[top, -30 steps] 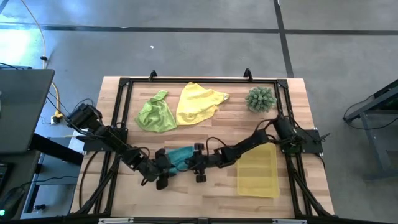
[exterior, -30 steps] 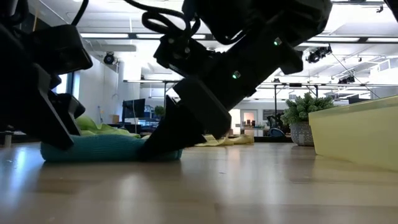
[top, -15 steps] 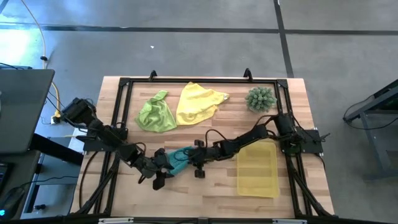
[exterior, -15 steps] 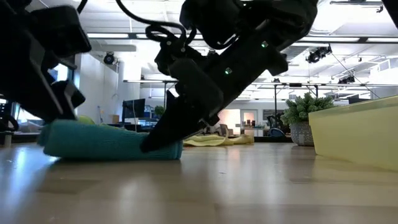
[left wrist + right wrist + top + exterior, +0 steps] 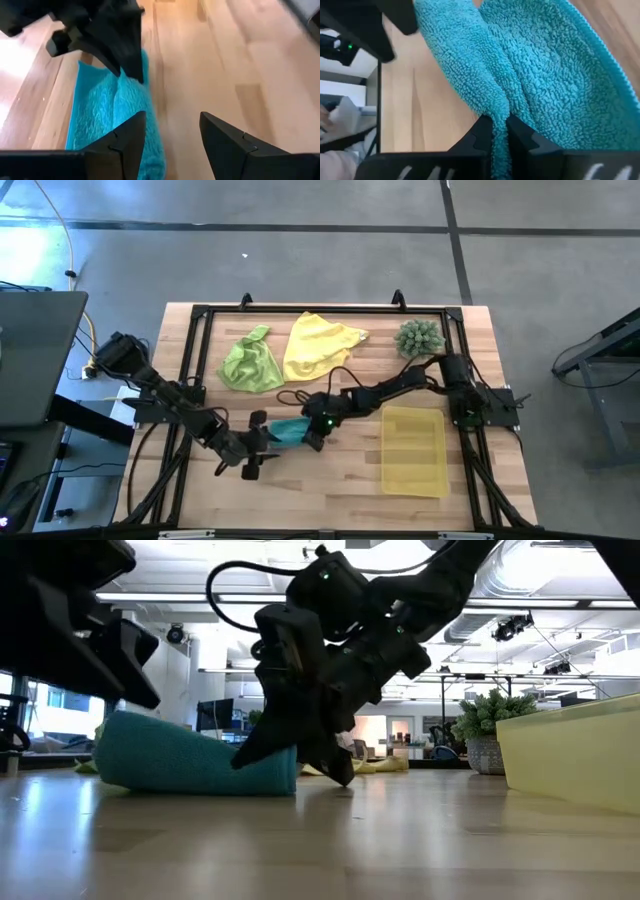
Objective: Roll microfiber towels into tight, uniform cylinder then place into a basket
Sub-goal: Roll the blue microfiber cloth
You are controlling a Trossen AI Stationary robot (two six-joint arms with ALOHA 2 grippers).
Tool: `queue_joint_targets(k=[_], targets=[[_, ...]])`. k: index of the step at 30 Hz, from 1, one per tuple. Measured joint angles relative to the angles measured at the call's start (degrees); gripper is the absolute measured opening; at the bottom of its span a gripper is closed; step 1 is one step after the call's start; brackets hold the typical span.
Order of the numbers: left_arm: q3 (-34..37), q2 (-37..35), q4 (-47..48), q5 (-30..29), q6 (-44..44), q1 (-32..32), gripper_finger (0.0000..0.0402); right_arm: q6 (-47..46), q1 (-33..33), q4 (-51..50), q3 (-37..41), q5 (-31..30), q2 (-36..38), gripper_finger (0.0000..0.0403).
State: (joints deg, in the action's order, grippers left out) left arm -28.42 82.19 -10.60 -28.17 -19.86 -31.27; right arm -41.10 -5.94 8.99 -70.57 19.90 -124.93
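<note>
The teal towel (image 5: 288, 430) lies loosely rolled on the wood, near the table's middle. My right gripper (image 5: 310, 436) is shut on its right end. My left gripper (image 5: 252, 454) stands open over the towel's (image 5: 107, 112) left end; whether a finger grazes it I cannot tell. The lime green towel (image 5: 250, 363) and the yellow towel (image 5: 320, 346) lie crumpled at the far side. The yellow basket (image 5: 412, 450) rests flat at the near right. My right gripper pinches a raised fold of the teal towel (image 5: 492, 102) between its two fingers (image 5: 481, 131), at the roll's right end (image 5: 282, 762). The fingers slant down from the table's right. The towel's underside lies on the table.
A spiky green plant (image 5: 419, 339) stands at the far right, beyond the basket. A black frame (image 5: 300, 310) runs around the work area. Bare wood (image 5: 320, 480) lies in front of the teal towel.
My right gripper has rolled its wrist and shut on the towel's right end. My left gripper has risen off the towel and rolled. The teal roll has turned over and now stands thicker and higher than before.
</note>
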Motion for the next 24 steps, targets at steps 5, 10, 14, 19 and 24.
queue_joint_targets(k=[5,10,14,19,24], targets=[[-0.02,3.58,0.53,-0.88,0.58,0.52,0.0176,-0.33,0.29,-0.07,0.0,-0.2,0.0,0.0016],[-0.02,7.8,0.49,-1.02,-0.31,1.96,0.0176,0.96,0.14,-0.35,0.0,-0.44,0.0,0.0016],[-0.1,10.33,0.07,-0.93,-4.34,2.96,0.0176,7.18,-0.29,0.07,0.08,-0.54,-0.1,0.0026],[-0.23,12.06,-0.3,1.92,-9.07,3.58,0.0176,14.01,-0.45,2.26,0.26,0.39,0.7,0.0075],[-0.28,12.37,-0.55,2.81,-14.05,3.52,0.0176,24.44,-0.17,-0.34,0.52,0.53,4.56,0.0124]])
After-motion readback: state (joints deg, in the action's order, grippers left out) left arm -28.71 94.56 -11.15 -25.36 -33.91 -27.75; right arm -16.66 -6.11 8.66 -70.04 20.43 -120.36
